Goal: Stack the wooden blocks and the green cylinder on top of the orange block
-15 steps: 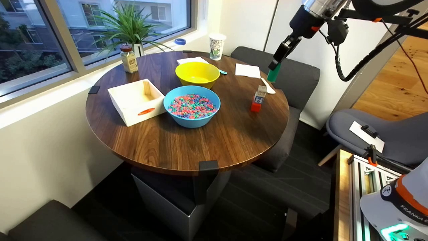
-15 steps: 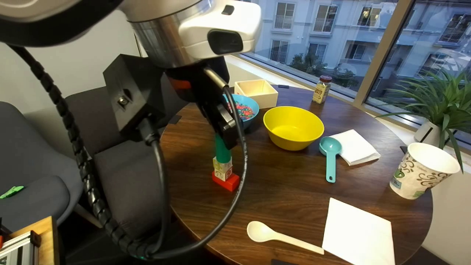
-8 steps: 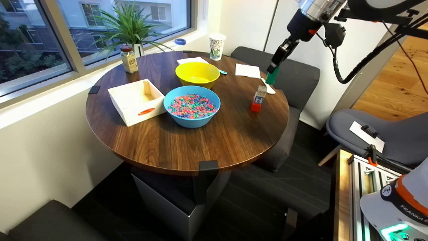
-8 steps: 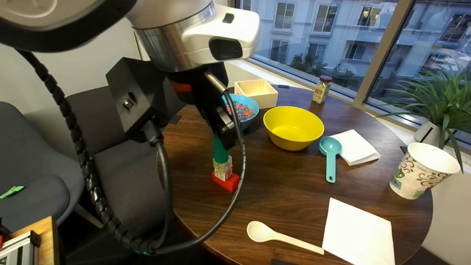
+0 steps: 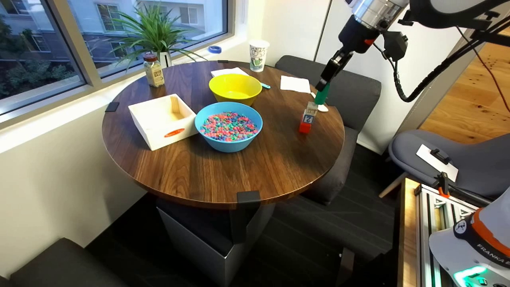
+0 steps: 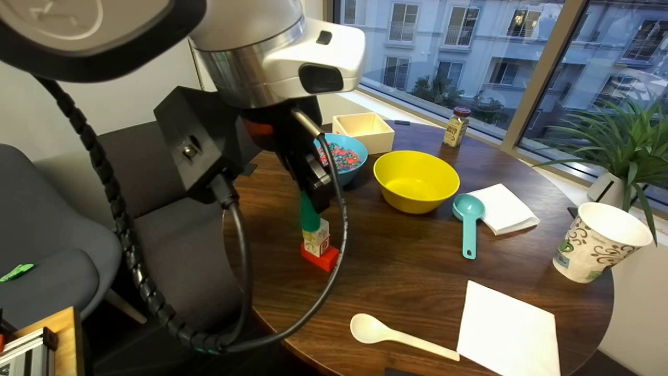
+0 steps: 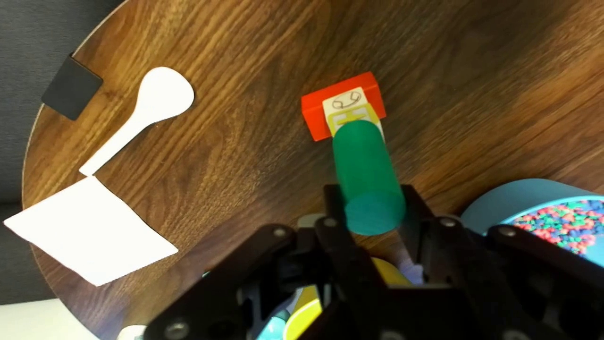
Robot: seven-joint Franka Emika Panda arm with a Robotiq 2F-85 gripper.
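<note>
My gripper [image 7: 371,194] is shut on the green cylinder [image 7: 364,165], which sticks out beyond the fingertips, tilted. Two pale wooden blocks with printed faces are stacked on the reddish-orange block [image 5: 305,127]. The upper wooden block [image 5: 312,106] sits on the lower wooden block [image 5: 308,118]. In an exterior view the cylinder [image 5: 322,95] hangs just beside the stack's top; in an exterior view it [image 6: 309,215] covers part of the upper block [image 6: 322,230]. I cannot tell whether they touch. The wrist view shows the orange block [image 7: 330,90] wider than the wooden ones.
A blue bowl [image 5: 228,146] of small coloured pieces, a yellow bowl [image 5: 235,87] and a wooden box [image 5: 159,119] stand on the round table [image 5: 207,179]. A white spoon [image 6: 376,330], white napkins [image 6: 511,331], teal measuring spoons [image 6: 469,224] and a paper cup [image 6: 600,245] lie or stand around.
My gripper has moved down with the green cylinder in it, closer to the top of the stack. The stacked blocks have not moved.
</note>
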